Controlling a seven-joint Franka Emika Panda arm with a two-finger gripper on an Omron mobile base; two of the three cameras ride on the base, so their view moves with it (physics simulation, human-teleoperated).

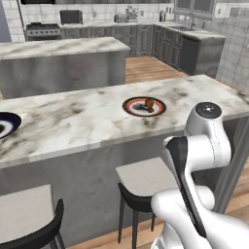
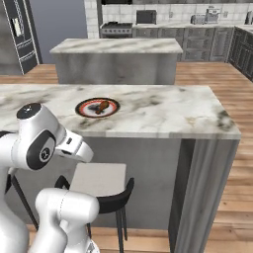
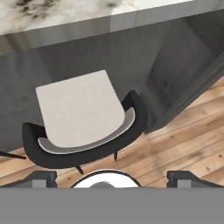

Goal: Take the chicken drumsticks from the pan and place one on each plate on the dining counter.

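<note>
Left base view: drumstick on the near plate on the tabletop, to the left of the arm's elbow; second plate at 9 o'clock, apparently bare.

Right base view: same drumstick, long axis toward 2 o'clock.

Hand view: pincer released, grasping nothing, aimed down at a stool below the tabletop edge.

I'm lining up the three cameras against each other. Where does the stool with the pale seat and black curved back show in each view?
Left base view: stool, lower centre, under the dining counter.
Right base view: lower left-centre, beside the white arm.
Hand view: centre-left, seen from above.
Shared landmark: the counter's marble edge above it.
</note>
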